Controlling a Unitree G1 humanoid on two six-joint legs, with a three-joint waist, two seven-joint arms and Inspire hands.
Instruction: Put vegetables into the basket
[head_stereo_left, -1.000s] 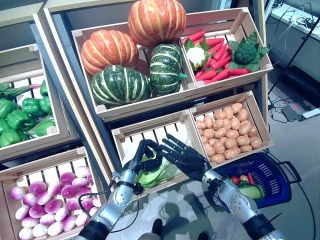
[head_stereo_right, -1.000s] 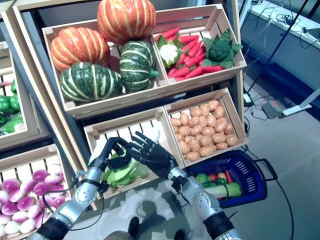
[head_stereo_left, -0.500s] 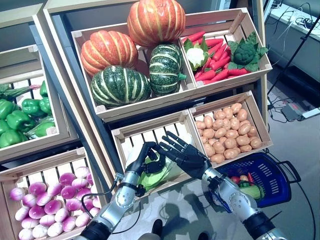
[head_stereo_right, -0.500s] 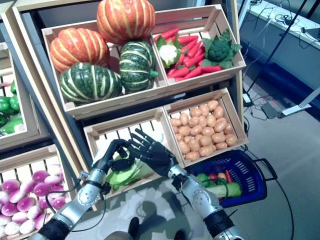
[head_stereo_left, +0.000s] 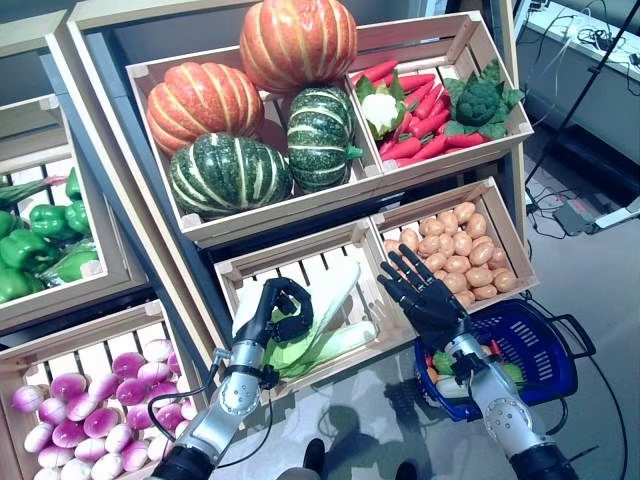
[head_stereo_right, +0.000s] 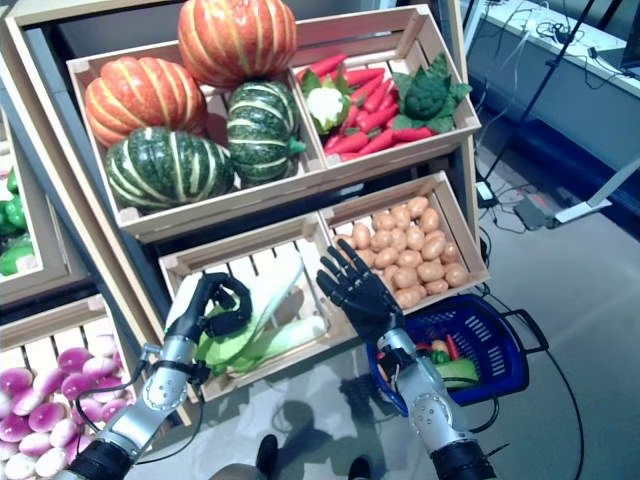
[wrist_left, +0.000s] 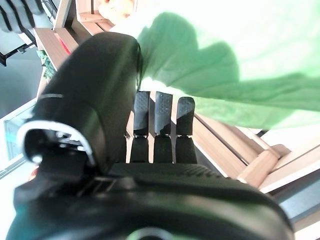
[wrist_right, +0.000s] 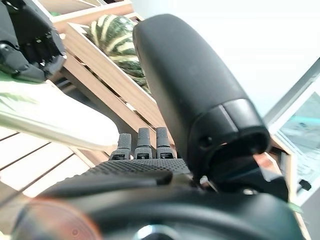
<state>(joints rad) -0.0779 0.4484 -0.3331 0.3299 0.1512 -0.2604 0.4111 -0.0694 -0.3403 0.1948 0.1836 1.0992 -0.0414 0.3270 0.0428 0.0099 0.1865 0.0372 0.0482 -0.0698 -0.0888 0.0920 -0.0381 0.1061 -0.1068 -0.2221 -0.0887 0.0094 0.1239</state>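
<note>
Left hand (head_stereo_left: 278, 310) curls its fingers and thumb shut on nothing, just above the leafy green end of a cabbage (head_stereo_left: 318, 330), a long vegetable with pale white stalks and green leaves lying aslant in the slatted middle crate (head_stereo_left: 300, 262); its wrist view shows what the eye views cannot, a broad green leaf (wrist_left: 210, 75) right against the thumb and fingertips (wrist_left: 165, 107), while the eye views alone show the whole length of the cabbage reaching toward the crate's right wall. Far left stand a crate of green peppers (head_stereo_left: 35, 240) and below it one of purple-white onions (head_stereo_left: 90, 410). Above the middle crate, a big crate holds two orange pumpkins (head_stereo_left: 295, 40) and two striped green squashes (head_stereo_left: 228, 172); next to it lie red peppers (head_stereo_left: 425, 115), a cauliflower (head_stereo_left: 380, 108) and broccoli (head_stereo_left: 480, 100). Right hand (head_stereo_left: 425, 292) is spread open with straight fingers, holding nothing, raised over the wooden divider between the cabbage crate and the potatoes (head_stereo_left: 455, 250); its wrist view shows the cabbage's pale end (wrist_right: 55, 125) and a striped squash beyond, with the left hand at one corner. Blue basket (head_stereo_left: 545, 350) sits on the floor at lower right, below the potato crate, already holding some green and red vegetables; the right forearm crosses in front of its near rim
</note>
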